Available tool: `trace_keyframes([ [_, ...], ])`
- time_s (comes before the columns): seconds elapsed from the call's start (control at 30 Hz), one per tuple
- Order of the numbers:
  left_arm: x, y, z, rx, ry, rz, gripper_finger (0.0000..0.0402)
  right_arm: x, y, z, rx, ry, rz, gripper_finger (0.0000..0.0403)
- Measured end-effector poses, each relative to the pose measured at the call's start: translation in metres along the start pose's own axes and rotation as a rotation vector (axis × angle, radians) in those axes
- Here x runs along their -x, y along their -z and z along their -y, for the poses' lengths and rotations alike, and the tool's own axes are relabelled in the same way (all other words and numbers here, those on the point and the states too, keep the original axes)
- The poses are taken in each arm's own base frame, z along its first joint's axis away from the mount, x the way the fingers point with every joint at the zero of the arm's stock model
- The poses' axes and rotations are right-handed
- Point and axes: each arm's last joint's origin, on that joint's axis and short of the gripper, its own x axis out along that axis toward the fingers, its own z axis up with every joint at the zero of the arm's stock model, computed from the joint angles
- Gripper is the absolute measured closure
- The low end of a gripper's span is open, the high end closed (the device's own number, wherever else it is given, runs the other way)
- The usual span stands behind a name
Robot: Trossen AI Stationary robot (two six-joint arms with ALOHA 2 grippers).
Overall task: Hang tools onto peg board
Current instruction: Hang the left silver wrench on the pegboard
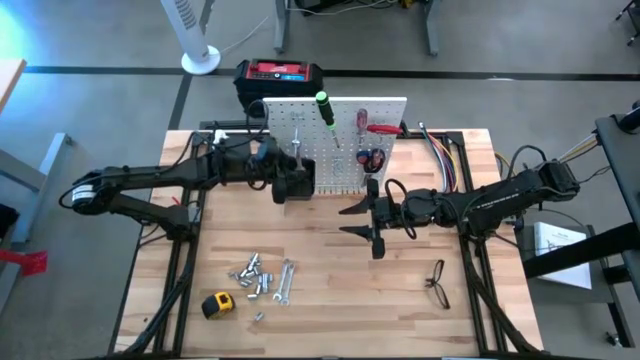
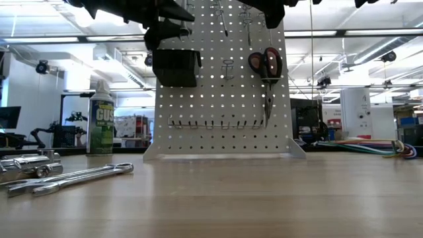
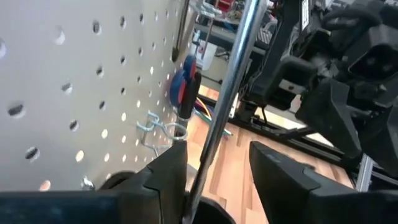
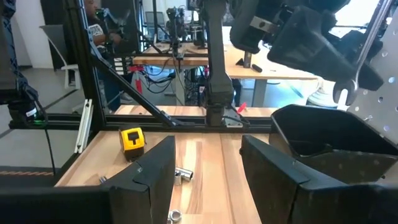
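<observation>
Letting go of a wrench over the peg board's bin, and it could tip out.

From above, the left gripper [image 1: 283, 178] sits at the black bin [image 1: 298, 180] on the peg board [image 1: 335, 140], jaws parted around a silver wrench [image 1: 297, 150]; released crooked, it may topple. Level view: scissors [image 2: 266, 69] hang already. Left wrist: the shaft stands loose between spread fingers [image 3: 169, 171]. The right gripper [image 1: 372, 222] hovers in front of the board, jaws spread, empty.
</observation>
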Motion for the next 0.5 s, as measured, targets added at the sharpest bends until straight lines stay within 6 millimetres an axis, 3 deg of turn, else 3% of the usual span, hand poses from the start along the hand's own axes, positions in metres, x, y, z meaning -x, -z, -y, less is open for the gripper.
trace_keyframes([
  [0.27, 0.011, 0.001, 0.002, -0.009, -0.023, -0.095, 0.0236, 0.000, -0.003, 0.000, -0.004, 0.009, 0.031, 0.0236],
  [0.5, 0.029, -0.008, 0.005, -0.036, -0.024, -0.069, 0.0235, 0.000, -0.002, 0.003, 0.001, 0.084, 0.023, 0.0250],
])
